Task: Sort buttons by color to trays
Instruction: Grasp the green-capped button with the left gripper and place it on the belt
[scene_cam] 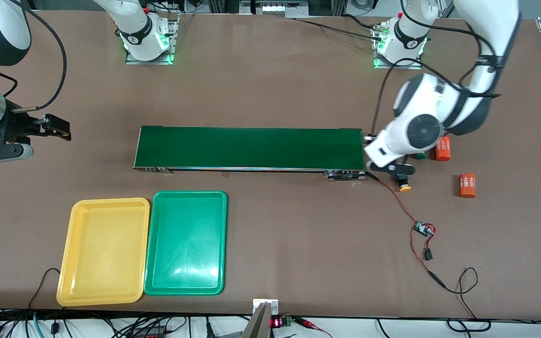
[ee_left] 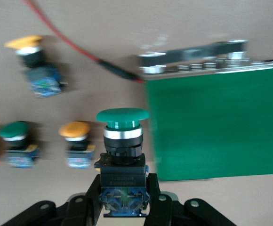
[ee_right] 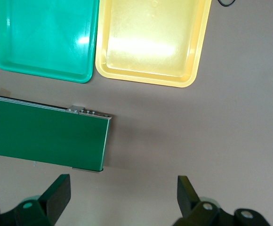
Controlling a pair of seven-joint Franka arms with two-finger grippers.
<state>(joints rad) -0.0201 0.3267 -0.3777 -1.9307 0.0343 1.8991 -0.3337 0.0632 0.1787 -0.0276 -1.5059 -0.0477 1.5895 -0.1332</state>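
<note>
The left gripper (ee_left: 123,200) is closed on a green button (ee_left: 122,155), pinching its black-and-blue body between the fingers so that the round green cap stands clear of the fingertips, with a silver collar just under the cap; it hangs over the table just off the conveyor belt (scene_cam: 250,148) at the left arm's end. Three more buttons rest on the table near it: a yellow-orange button (ee_left: 76,145) beside a second green button (ee_left: 15,144), and another yellow-orange button (scene_cam: 405,185) lying nearer the front camera, close to a red wire (scene_cam: 395,198). Two orange cylinders (scene_cam: 467,185) lie near them. Toward the right arm's end, nearer the front camera than the belt, the green tray (scene_cam: 186,242) and the yellow tray (scene_cam: 103,250) sit side by side, edges just touching. The right gripper (ee_right: 122,197) waits with its fingers spread wide over bare table off the belt's other end.
</note>
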